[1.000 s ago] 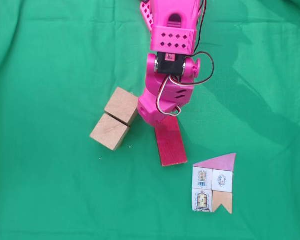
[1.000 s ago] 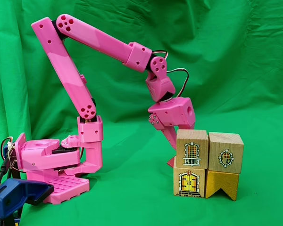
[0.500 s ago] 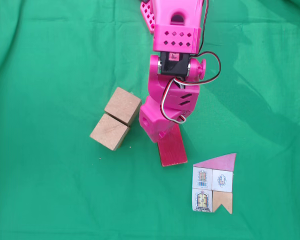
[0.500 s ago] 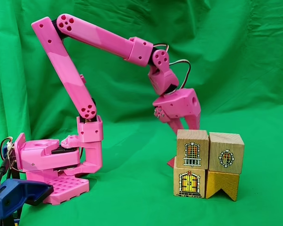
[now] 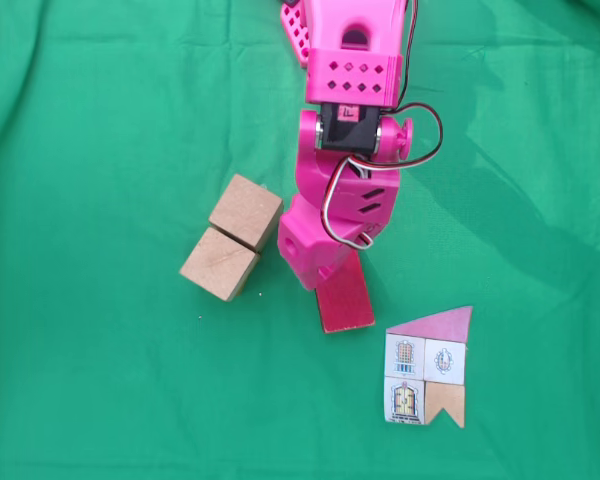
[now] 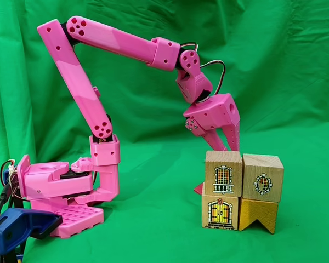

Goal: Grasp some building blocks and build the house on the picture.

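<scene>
Two tan wooden cubes [image 5: 245, 212] [image 5: 218, 263] lie touching each other on top of a door block and a notched block. To their right a dark red flat block [image 5: 344, 300] lies flat, its upper end hidden under my pink gripper [image 5: 318, 272]. In a fixed view from the side the gripper [image 6: 229, 148] hangs above the cloth with its fingers slightly apart and nothing between them. Only a red corner of the flat block [image 6: 199, 189] peeks out there. The picture [image 5: 427, 368], a small house with a pink roof, printed windows and a door, sits at the lower right.
In a fixed view from the side, printed window and door blocks with a tan notched piece [image 6: 242, 189] stand close to the camera and hide the fingertips' lower ends. The arm's pink base [image 6: 60, 189] is at the left. Green cloth covers table and backdrop.
The gripper has risen from the red block and swung slightly right in the side view. The red block and the cubes have not moved.
</scene>
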You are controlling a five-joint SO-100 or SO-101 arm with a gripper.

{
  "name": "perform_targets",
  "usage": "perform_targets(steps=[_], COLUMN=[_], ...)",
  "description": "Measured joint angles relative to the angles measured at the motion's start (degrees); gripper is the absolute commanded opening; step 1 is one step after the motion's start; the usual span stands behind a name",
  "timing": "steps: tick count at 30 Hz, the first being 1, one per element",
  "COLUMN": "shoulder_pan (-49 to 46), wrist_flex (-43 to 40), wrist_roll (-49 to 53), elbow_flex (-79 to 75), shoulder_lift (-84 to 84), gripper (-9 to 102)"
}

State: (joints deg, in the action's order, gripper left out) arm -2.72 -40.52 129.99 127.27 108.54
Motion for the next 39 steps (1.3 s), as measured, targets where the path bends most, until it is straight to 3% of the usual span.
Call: perform_targets(steps=[20,39], shoulder_pan=[0.3,0.6], wrist_flex=[0.0,0.0], wrist_roll=[0.0,0.0], elbow_flex=[-6.9,-18.5], shoulder_lift=[-12.6,-27.6], gripper=[36,38])
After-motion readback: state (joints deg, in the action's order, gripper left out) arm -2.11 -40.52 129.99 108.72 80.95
